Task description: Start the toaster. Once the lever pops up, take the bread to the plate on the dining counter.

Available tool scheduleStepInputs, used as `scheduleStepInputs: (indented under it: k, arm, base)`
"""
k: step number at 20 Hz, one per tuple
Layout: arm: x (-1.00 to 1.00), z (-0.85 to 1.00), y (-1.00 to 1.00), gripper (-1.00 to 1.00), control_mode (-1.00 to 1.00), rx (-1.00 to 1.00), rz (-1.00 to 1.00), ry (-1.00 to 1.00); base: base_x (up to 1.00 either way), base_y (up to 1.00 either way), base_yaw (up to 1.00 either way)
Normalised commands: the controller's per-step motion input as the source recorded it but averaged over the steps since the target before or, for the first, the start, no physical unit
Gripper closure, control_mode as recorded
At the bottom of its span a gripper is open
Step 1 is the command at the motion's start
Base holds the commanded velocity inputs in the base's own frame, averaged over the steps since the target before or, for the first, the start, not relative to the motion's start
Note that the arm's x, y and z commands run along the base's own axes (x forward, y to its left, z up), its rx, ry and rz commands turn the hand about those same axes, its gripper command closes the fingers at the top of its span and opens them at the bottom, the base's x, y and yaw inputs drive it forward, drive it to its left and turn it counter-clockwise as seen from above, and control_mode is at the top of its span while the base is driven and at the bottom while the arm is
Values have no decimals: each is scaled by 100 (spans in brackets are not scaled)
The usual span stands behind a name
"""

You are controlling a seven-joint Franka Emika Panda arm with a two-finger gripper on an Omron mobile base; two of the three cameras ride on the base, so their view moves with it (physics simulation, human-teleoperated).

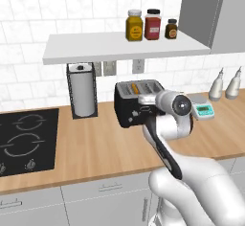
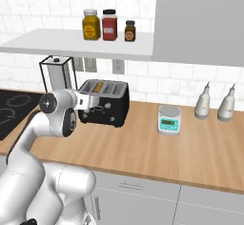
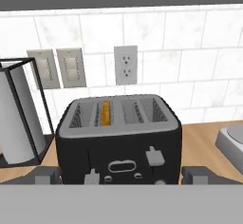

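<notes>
a: tool (image 3: 121,174) status?
b: spread wide, nothing between the tips, held level just in front of the black toaster (image 3: 118,135).
a: toaster location?
b: on the wooden bench (image 1: 95,148), right of the paper-towel holder (image 1: 82,91), left of the kitchen scale (image 2: 169,119).
a: bread (image 3: 106,112)?
b: standing in a left slot, golden edge showing above the top.
a: levers?
b: one sits higher than the other.
</notes>
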Motion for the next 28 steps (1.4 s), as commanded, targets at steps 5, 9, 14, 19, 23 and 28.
scheduleStepInputs:
  k: [5, 9, 14, 19, 23, 28]
  arm:
    - [32, 2, -11, -100, -100, 0, 0, 0]
    - [46, 0, -2, -100, -100, 0, 1, 0]
    - [31, 0, 0, -100, -100, 0, 0, 1]
    - [8, 0, 10, -100, -100, 0, 2, 11]
    - [11, 0, 23, -100, -100, 0, 2, 13]
    - [19, 0, 24, -100, -100, 0, 0, 9]
  base:
    - [0, 0, 0]
    - [0, 0, 0]
    - [0, 0, 0]
    - [0, 0, 0]
    - [0, 0, 0]
    - [0, 0, 0]
